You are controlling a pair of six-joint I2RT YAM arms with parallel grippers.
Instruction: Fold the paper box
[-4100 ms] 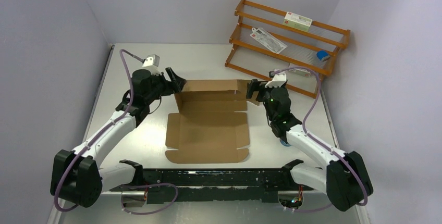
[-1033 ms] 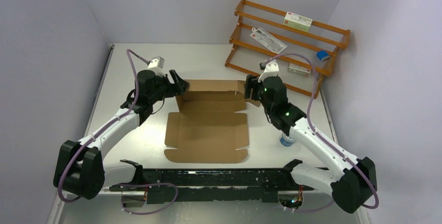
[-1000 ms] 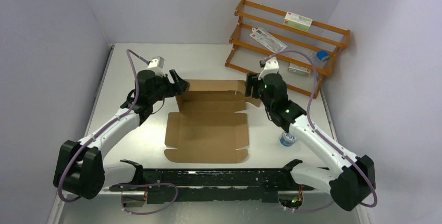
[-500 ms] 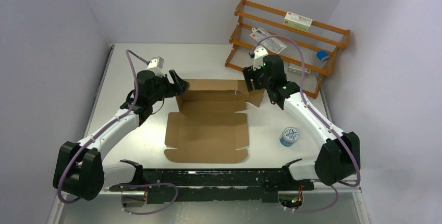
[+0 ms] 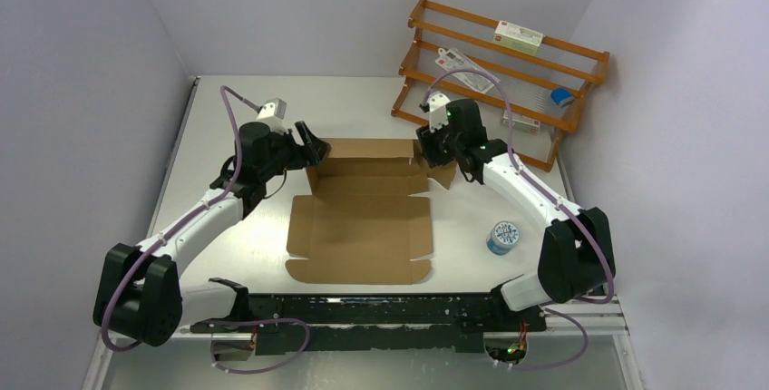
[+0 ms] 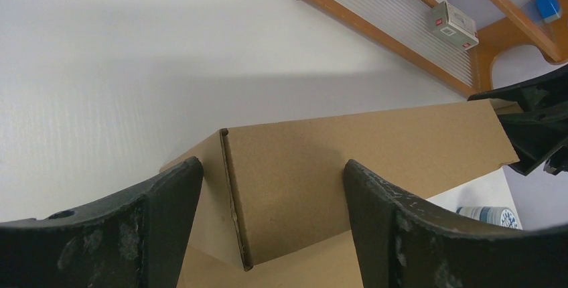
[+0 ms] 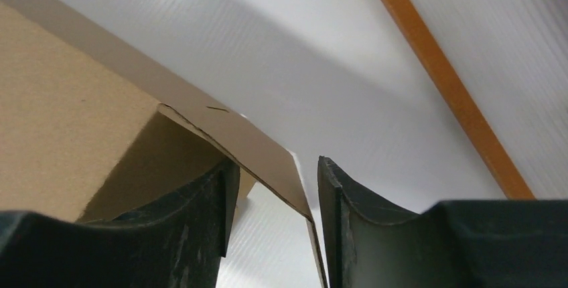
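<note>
The paper box (image 5: pixel 361 222) lies as a brown cardboard sheet in the middle of the table, its back wall (image 5: pixel 367 150) and back side flaps raised. My left gripper (image 5: pixel 313 147) is open and straddles the back-left corner (image 6: pixel 231 187) of the box, with both fingers (image 6: pixel 140 234) apart from the cardboard. My right gripper (image 5: pixel 428 147) is at the back-right corner. A raised side flap (image 7: pixel 254 147) runs between its jaws close to the right finger (image 7: pixel 362 234), and white table shows in the gap beside it.
A wooden rack (image 5: pixel 508 73) stands at the back right, just behind my right arm, holding white cartons (image 5: pixel 518 38) and a blue item (image 5: pixel 562 96). A round blue-and-white tin (image 5: pixel 501 237) sits on the table to the right of the box.
My right arm moved slightly left at the box's back-right corner, uncovering the tin, and its jaws narrowed around the flap. The left arm stayed still.
</note>
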